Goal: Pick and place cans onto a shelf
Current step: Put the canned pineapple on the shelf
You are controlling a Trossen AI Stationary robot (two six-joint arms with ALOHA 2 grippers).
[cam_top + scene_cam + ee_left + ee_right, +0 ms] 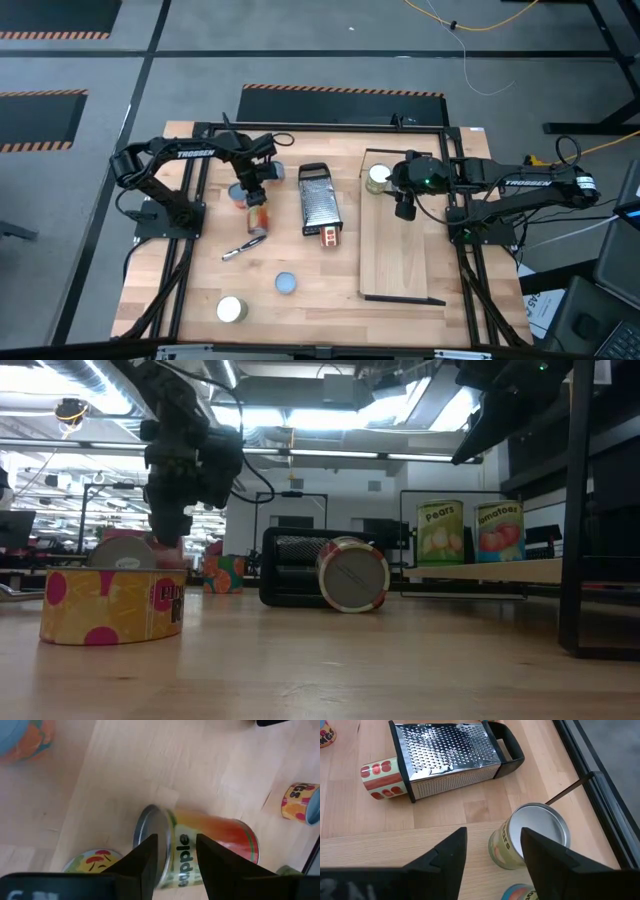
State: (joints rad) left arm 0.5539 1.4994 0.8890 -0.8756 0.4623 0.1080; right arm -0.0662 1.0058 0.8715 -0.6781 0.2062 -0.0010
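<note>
A red-orange and green can (210, 851) lies on its side on the table, left of the grater; it also shows as the can (257, 218) from above. My left gripper (176, 855) hangs open just over it, pointing steeply down, one finger on each side of the can's silver-top end, with no touch that I can see. Two cans (440, 532) (499, 530) stand upright on the shelf (400, 240) at its far end. My right gripper (492, 852) waits open above the silver-topped can (535, 837) there.
A metal grater (318, 200) lies mid-table with a can (329, 237) on its side at its near end. A blue-topped can (238, 193) stands beside my left gripper. A pen-like tool (243, 248), a blue-topped can (286, 283) and a cream-topped can (231, 309) sit nearer the front.
</note>
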